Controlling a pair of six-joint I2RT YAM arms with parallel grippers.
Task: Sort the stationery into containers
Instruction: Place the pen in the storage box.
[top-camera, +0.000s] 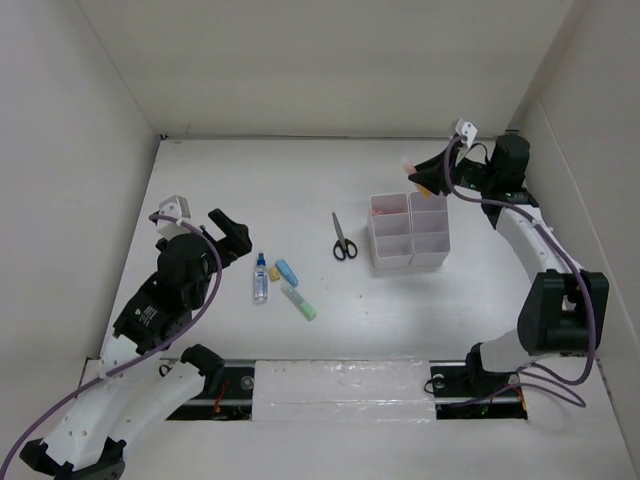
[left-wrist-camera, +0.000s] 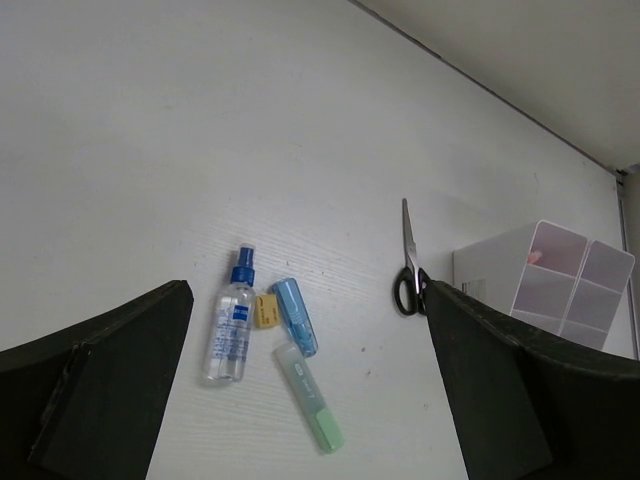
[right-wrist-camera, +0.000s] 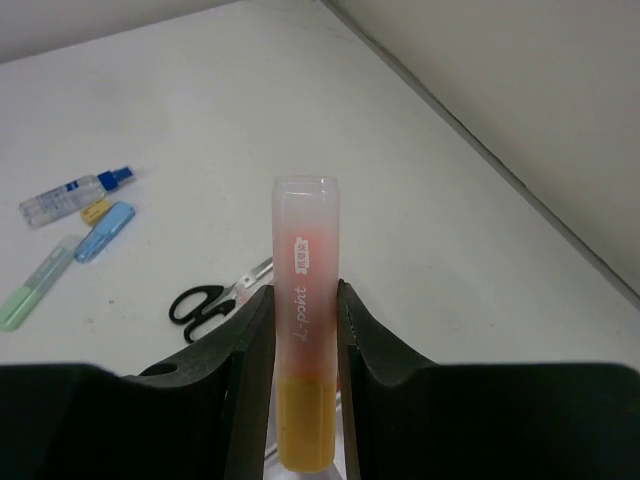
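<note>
1. Right tool (right-wrist-camera: 303, 305): we log it clamped on the orange marker (right-wrist-camera: 305, 250), held aloft just beyond the far end of the white containers (top-camera: 410, 258).
2. Left tool (top-camera: 234, 236): we note its fingers set wide apart above the worktop (top-camera: 300, 180).
3. Lying close together on the worktop: bottle (top-camera: 261, 278), blue marker (top-camera: 286, 272), green marker (top-camera: 300, 301).
4. Scissors (top-camera: 343, 238): flat on the worktop, between that group and the containers.

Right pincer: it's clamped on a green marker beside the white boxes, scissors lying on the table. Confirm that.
Wrong colour. The right wrist view shows the right pincer clamped on an orange marker with a clear cap; the green marker lies on the table. The rest holds: pincer beside the white boxes, scissors on the table.
</note>
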